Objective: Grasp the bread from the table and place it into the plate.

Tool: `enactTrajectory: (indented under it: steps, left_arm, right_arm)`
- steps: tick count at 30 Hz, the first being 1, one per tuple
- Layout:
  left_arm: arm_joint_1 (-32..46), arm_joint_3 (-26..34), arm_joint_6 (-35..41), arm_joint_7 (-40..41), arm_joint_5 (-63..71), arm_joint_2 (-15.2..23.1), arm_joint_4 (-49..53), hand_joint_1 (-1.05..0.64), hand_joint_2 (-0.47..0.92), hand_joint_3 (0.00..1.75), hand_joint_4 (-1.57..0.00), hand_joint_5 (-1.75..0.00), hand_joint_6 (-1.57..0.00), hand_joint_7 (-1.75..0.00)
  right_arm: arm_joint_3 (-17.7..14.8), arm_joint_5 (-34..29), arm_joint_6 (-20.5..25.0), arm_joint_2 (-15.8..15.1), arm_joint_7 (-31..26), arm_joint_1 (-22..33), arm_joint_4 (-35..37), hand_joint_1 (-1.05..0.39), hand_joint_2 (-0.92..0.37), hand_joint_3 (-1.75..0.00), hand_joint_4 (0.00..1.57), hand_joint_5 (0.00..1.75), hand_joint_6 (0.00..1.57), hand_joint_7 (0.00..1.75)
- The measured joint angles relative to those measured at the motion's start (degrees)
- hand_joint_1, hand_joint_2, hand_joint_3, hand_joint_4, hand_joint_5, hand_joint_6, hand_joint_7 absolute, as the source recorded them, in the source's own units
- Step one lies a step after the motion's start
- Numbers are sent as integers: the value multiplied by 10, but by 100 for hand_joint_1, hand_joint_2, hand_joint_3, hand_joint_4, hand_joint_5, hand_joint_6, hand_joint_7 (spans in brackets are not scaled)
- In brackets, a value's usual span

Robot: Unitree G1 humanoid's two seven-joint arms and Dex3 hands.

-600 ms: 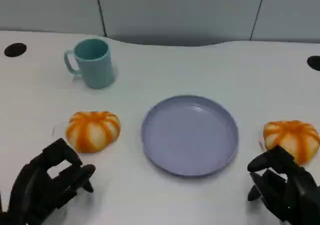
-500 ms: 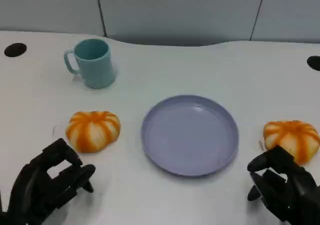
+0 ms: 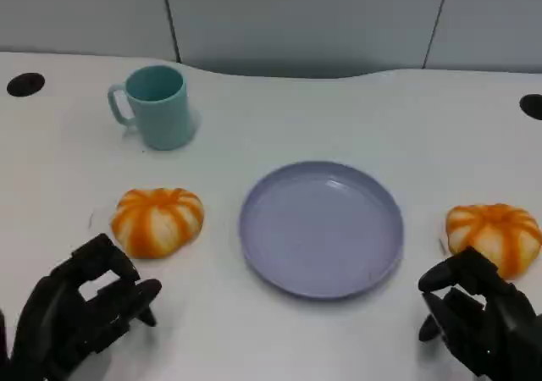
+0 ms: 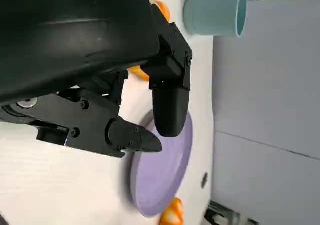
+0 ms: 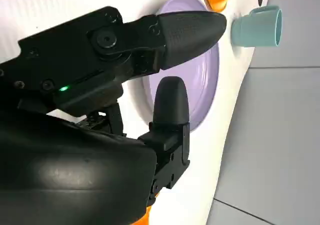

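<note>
**Both robot hands empty, bread on the bench either side of the plate**

The left robot hand point(image 3: 85, 309) sits low over the white bench point(image 3: 279, 118) at the near left, its fingers nearly closed and holding nothing. It is near the left bread point(image 3: 158, 220) but does not touch it. The right robot hand point(image 3: 474, 317) is at the near right, fingers slightly apart and empty, just beside the right bread point(image 3: 494, 234); whether a fingertip grazes that loaf cannot be told.

The lilac plate point(image 3: 321, 229) lies between the two orange-striped loaves with nothing in it. Each loaf rests on the bench, apart from the plate's rim. A teal mug point(image 3: 155, 107) stands upright farther back on the left, well apart from the plate.

In the left wrist view the fingers point(image 4: 170, 110) are nearly closed over bare bench, with the plate beyond them.
</note>
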Motion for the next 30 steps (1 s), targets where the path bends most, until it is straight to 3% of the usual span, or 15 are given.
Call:
enactTrajectory:
  steps: [6,11,13,14,17,18,19,20,21,22,23,24,25,27,30]
  left_arm:
    - [2,-22,-200,191,260,27,-7,-20,86,7,-85,-175,-60,-175]
    - [-2,-57,-209,375,506,63,-49,-19,85,7,-87,-175,-62,-175]
    - [-12,-69,-209,418,541,74,-60,-19,84,7,-86,-175,-61,-175]
    - [-18,-78,-203,441,570,82,-65,-25,82,5,-79,-175,-57,-170]
    - [-58,-120,-161,471,685,136,-78,-30,83,4,-71,-173,-57,-158]
    - [-70,-128,-150,474,701,150,-83,-41,85,2,-52,-142,-55,-107]
    - [-82,-135,-139,463,703,162,-90,-45,87,1,-46,-130,-60,-79]
    - [-92,-142,-128,438,700,173,-96,-51,87,0,-40,-103,-63,-44]
    - [-100,-149,-118,408,695,182,-101,-53,88,0,-39,-91,-67,-27]
    - [-106,-157,-107,376,688,192,-105,-54,88,0,-39,-84,-69,-18]
    - [-108,-163,-98,356,682,198,-109,-62,87,0,-24,-63,-54,-9]
    - [-111,-168,-87,335,680,203,-111,-67,87,0,-21,-38,-44,-4]
    - [-118,-177,-74,311,680,209,-111,-69,87,0,-20,-28,-41,-2]
    - [-131,-188,-51,276,680,219,-111,-67,83,0,-13,-15,-31,0]
    - [-164,-217,-24,231,694,238,-108,-60,78,0,-10,-10,-26,0]
  right_arm:
    - [3,-6,1,1,-1,1,0,-28,-92,-30,55,175,33,175]
    - [3,-5,1,7,-1,1,0,-27,-92,-31,55,175,33,175]
    - [2,-5,2,7,-2,0,0,-27,-92,-31,55,175,33,175]
    - [2,-5,2,8,-2,0,1,-29,-92,-31,55,175,33,175]
    - [3,-7,1,8,-3,-7,7,-30,-92,-30,56,175,33,175]
    - [3,-8,1,7,-3,-8,8,-30,-92,-30,56,175,33,175]
    - [3,-8,1,7,-4,-8,8,-30,-92,-30,56,175,33,175]
    - [3,-8,0,7,-4,-8,9,-30,-92,-30,57,175,33,175]
    - [3,-9,0,7,-5,-8,9,-29,-92,-30,57,175,33,175]
    - [3,-9,0,7,-6,-8,10,-29,-92,-30,57,175,33,175]
    - [3,-9,0,7,-6,-8,10,-29,-92,-30,57,175,34,175]
    - [2,-9,0,7,-6,-8,10,-28,-92,-30,57,175,34,175]
    - [2,-9,-1,8,-6,-8,11,-28,-92,-30,57,175,34,175]
    - [3,-8,-1,9,-5,-9,11,-28,-92,-30,57,175,34,175]
    - [5,-9,-4,9,-6,-9,12,-27,-92,-30,57,175,34,175]
